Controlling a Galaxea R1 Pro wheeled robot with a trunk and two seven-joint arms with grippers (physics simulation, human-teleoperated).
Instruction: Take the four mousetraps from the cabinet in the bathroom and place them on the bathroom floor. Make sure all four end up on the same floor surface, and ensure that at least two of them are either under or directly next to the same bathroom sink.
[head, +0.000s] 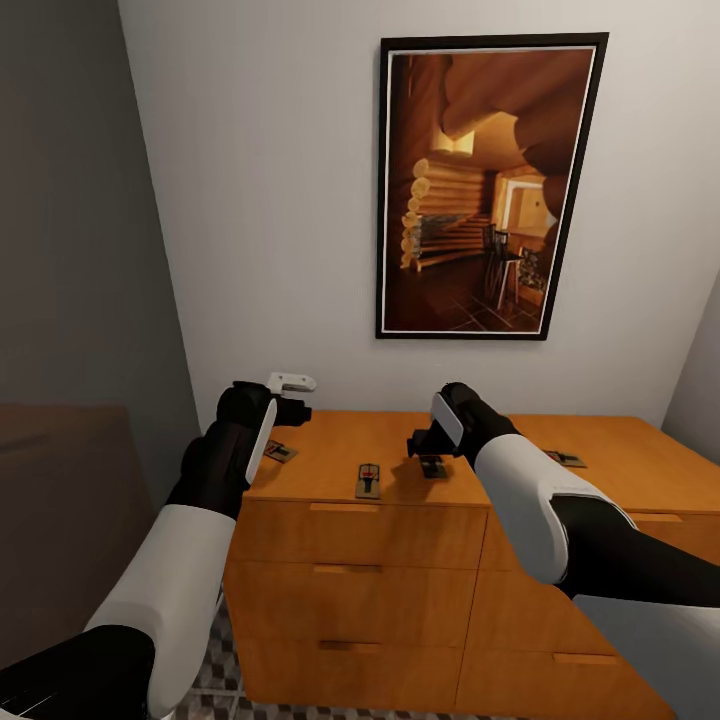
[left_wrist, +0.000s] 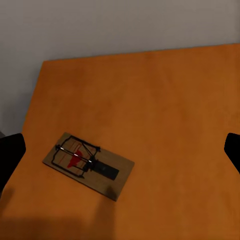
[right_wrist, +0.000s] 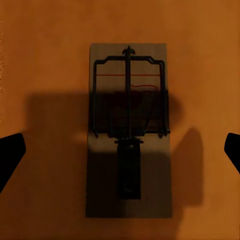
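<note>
I find no brand, label or readable writing on anything here, neither on the traps nor on the framed picture of a log-cabin interior on the white wall.

From my head I look down on the cabinet, orange-brown, with drawer fronts and slim bar handles. Four mousetraps lie flat on its top: one at the left end, partly behind my left arm; one near the front edge; one just under my right gripper; and one far to the right. A strip of the bathroom floor, with its cube pattern, shows at the cabinet's foot.

My left gripper hovers over the cabinet's left end. Its wrist camera shows what the head cannot: that trap lies at an angle, with a red patch under its dark wire, and my finger tips sit at the far edges, wide apart and touching nothing.

My right gripper hangs above the middle trap. Its wrist camera looks straight down on that trap, darkened by my own shadow, the wire frame and a dark tab plain to see. Those jaws are also spread wide, one tip on either side, clear of the board.
</note>
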